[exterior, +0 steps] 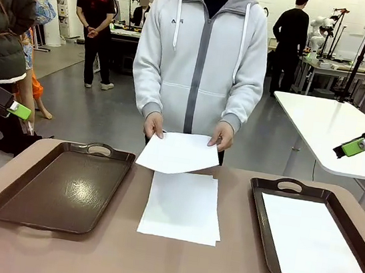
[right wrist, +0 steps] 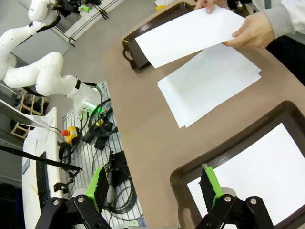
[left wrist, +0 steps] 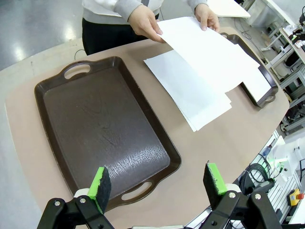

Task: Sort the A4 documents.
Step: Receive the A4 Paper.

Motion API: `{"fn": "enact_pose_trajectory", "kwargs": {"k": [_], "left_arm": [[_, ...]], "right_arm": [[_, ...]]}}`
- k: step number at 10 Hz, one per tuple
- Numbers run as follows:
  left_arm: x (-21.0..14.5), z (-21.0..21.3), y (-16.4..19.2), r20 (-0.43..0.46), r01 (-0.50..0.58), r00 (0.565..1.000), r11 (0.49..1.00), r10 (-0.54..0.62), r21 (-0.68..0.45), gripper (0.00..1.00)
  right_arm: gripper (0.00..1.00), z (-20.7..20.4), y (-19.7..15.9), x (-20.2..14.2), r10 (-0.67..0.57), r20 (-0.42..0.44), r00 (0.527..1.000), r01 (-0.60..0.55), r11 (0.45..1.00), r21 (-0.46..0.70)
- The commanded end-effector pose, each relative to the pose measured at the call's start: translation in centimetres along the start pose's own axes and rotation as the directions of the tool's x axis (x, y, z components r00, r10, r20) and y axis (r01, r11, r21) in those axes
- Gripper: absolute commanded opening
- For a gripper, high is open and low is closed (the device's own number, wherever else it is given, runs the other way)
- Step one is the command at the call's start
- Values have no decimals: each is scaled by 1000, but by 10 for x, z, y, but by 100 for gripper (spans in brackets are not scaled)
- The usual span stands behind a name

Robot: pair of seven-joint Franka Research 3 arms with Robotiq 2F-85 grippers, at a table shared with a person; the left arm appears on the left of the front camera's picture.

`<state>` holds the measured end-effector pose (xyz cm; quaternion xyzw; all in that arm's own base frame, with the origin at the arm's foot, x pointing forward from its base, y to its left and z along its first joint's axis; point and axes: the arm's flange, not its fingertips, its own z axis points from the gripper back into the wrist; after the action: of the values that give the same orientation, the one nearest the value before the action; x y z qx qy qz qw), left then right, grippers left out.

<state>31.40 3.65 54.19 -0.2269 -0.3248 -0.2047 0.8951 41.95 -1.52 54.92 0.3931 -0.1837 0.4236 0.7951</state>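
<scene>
Across your brown table (exterior: 166,262), the left gripper (left wrist: 157,183) and right gripper (right wrist: 152,183) are hanging with jaws apart, empty; A4 documents (left wrist: 190,90) are lying well ahead of both, one sheet (right wrist: 257,171) in the tray (right wrist: 209,155) just beyond the right jaws.

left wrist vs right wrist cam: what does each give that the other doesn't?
Left wrist: left gripper, jaws open, facing the empty tray, its whole bare floor in sight. Right wrist: right gripper, jaws open, facing the other tray, a flat sheet in it. Both: the person's hands holding a lifted sheet above the stack on the table.
</scene>
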Motion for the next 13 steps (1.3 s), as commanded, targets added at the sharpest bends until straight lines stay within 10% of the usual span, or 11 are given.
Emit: {"fn": "enact_pose_trajectory", "kwargs": {"k": [1, 13], "left_arm": [[0, 0, 1, 6, 6, 1000, 1000, -6, -20, 100], [0, 0, 1, 6, 6, 1000, 1000, -6, -20, 100]], "right_arm": [[100, 0, 2, 0, 14, 9, 1000, -14, 1000, 9], [100, 0, 2, 0, 14, 9, 1000, -14, 1000, 9]]}}
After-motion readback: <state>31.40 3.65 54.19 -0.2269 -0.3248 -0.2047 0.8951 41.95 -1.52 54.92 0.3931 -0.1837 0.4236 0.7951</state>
